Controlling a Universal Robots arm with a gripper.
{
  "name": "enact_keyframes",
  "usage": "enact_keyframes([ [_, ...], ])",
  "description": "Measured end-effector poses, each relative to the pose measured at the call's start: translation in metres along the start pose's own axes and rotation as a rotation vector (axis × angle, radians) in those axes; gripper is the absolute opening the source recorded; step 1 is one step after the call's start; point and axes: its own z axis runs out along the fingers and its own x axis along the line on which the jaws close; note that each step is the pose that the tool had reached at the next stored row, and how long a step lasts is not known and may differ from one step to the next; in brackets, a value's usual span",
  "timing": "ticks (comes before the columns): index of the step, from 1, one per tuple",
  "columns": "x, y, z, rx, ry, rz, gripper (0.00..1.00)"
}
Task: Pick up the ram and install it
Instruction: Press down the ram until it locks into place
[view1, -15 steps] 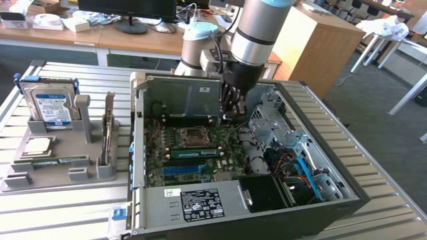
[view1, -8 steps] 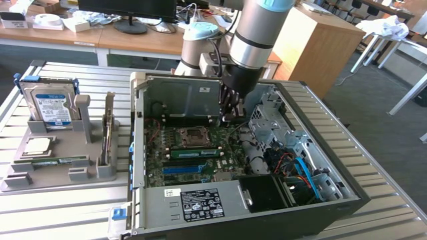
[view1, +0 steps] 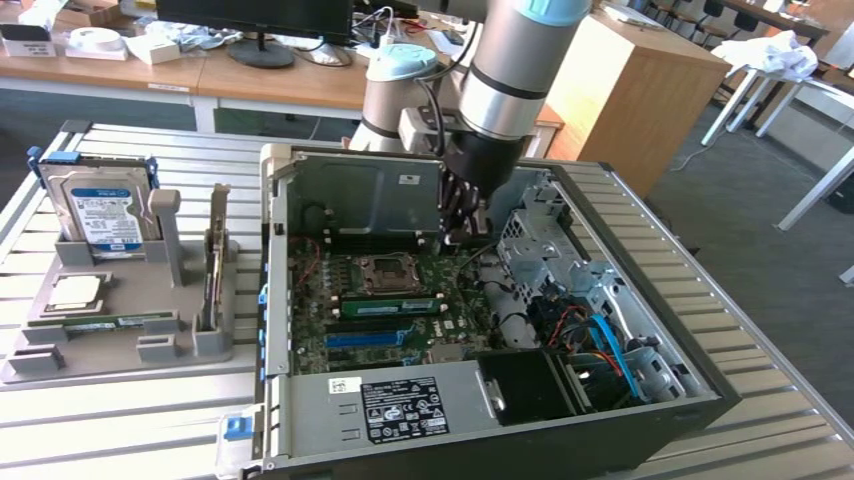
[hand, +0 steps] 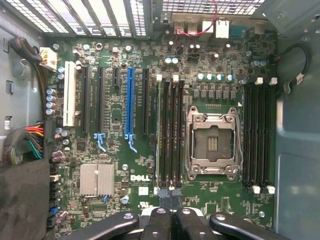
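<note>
Closed gripper (view1: 461, 238) over an open DELL tower (view1: 641, 400).
From the exterior view's left: grey holder (view1: 80, 365) carrying a hard drive (view1: 94, 205) (blue-and-white label, print unreadable); green ram (view1: 387, 305) standing in a slot just beside the processor socket (view1: 387, 272); fingers (hand: 162, 192) pressed together above the motherboard (hand: 140, 160), over the memory slots' end; white DELL logo (hand: 139, 177) printed beside those slots.

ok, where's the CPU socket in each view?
Exterior view: CPU socket, just to the exterior view's left of the gripper.
Wrist view: CPU socket, silver frame between the two banks of black memory slots.
Shared landmark: the bright blue slot.
</note>
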Motion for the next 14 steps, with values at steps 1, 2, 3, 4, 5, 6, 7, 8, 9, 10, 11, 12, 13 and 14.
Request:
enact_keyframes([
  [1, 0.0011, 0.0000, 0.0000, 0.0001, 0.0000, 0.000, 0.10],
  [2, 0.0021, 0.0000, -0.0001, 0.0000, 0.0000, 0.000, 0.10],
  [3, 0.0032, 0.0000, -0.0001, 0.0001, 0.0000, 0.000, 0.10],
  [4, 0.0040, 0.0000, -0.0001, 0.0000, -0.0001, 0.000, 0.10],
  [5, 0.0044, 0.0001, -0.0001, 0.0001, -0.0002, 0.000, 0.10],
  [6, 0.0044, 0.0001, -0.0001, 0.0000, -0.0001, 0.000, 0.10],
  [7, 0.0044, 0.0001, -0.0001, 0.0000, -0.0001, 0.000, 0.10],
  [8, 0.0044, 0.0000, -0.0001, 0.0000, -0.0001, 0.000, 0.10],
  [9, 0.0044, 0.0000, -0.0001, 0.0000, 0.0000, 0.000, 0.10],
  [10, 0.0044, 0.0000, 0.0002, 0.0000, 0.0000, 0.000, 0.10],
  [11, 0.0045, 0.0000, 0.0008, 0.0000, 0.0000, 0.000, 0.10],
  [12, 0.0045, 0.0000, 0.0016, 0.0000, -0.0001, 0.000, 0.10],
  [13, 0.0045, 0.0000, 0.0025, 0.0000, -0.0001, 0.000, 0.10],
  [14, 0.0046, 0.0000, 0.0034, 0.0000, 0.0001, 0.000, 0.10],
])
